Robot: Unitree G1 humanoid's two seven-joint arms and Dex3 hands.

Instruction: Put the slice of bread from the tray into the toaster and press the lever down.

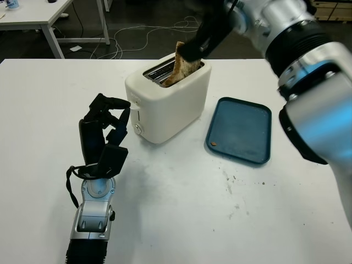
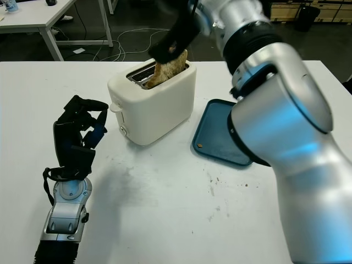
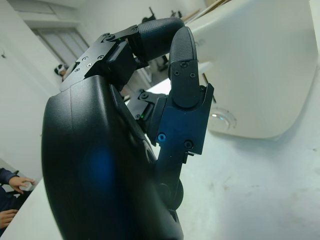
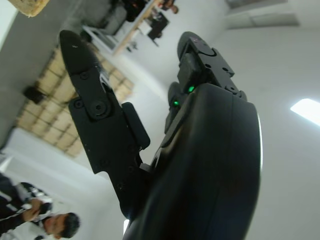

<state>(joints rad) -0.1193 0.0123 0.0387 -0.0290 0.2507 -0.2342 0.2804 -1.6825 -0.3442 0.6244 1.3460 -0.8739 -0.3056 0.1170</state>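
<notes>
Slice of bread (image 1: 177,69) stood tilted, partly down in the nearer slot of the toaster (image 1: 168,99), top corner free, the right hand (image 1: 201,39) open just above it. Looked light, dry, stiff but crumbly; best held at the upper crust, gently, lest a corner snap. Tray (image 1: 240,129) lay bare just right of the toaster. Left hand (image 1: 104,132) hovered curled, empty, near the lever (image 1: 133,104) side
</notes>
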